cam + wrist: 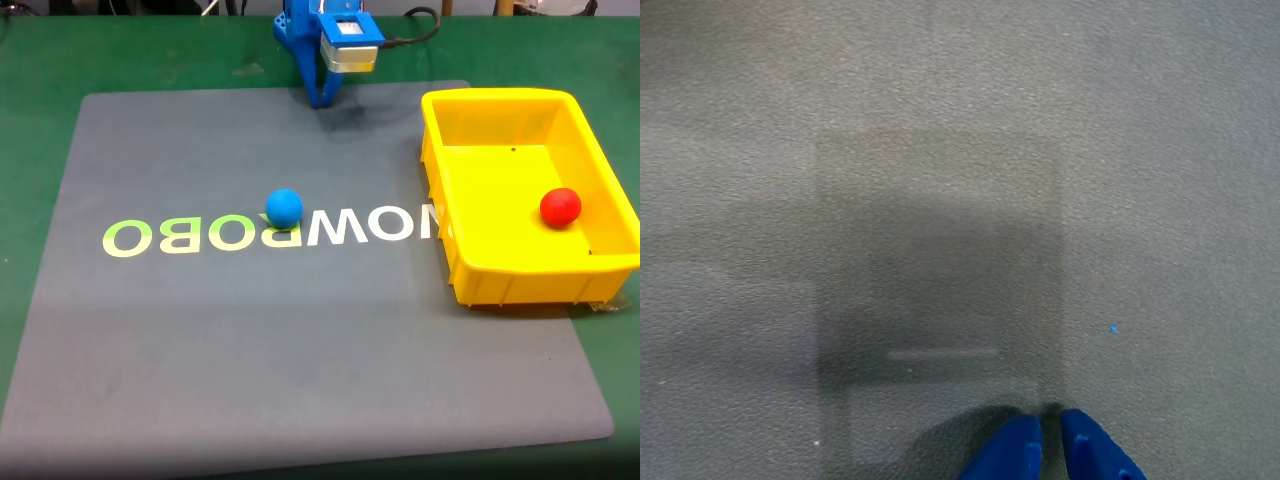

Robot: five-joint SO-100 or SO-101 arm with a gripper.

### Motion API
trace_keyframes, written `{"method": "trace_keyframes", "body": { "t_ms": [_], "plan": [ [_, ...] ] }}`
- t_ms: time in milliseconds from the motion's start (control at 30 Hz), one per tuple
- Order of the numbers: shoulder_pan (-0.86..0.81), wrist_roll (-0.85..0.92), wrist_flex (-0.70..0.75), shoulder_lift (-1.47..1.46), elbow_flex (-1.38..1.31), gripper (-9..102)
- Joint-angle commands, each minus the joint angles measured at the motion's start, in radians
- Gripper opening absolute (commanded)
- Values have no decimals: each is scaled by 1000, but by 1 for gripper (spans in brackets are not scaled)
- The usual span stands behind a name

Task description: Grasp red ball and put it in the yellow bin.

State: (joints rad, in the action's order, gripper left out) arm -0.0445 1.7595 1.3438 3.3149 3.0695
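The red ball (560, 207) lies inside the yellow bin (497, 287), on its floor toward the right wall. The bin stands at the right edge of the grey mat. My blue gripper (322, 97) hangs folded back at the far top centre of the fixed view, well away from the ball and the bin. In the wrist view the gripper (1052, 430) points down at bare grey mat, its two blue fingertips (1012, 452) nearly touching, with nothing between them.
A blue ball (284, 207) rests mid-mat on the pale lettering (270, 232). The grey mat (300, 380) lies on a green table surface (40, 60). A black cable (415, 38) runs off behind the arm.
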Motion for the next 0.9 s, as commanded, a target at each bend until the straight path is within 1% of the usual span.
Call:
{"method": "trace_keyframes", "body": {
  "t_ms": [0, 867],
  "plan": [
    [6, -3, 18, 11, 31, 0],
    [-9, 11, 20, 9, 31, 0]
  ]
}}
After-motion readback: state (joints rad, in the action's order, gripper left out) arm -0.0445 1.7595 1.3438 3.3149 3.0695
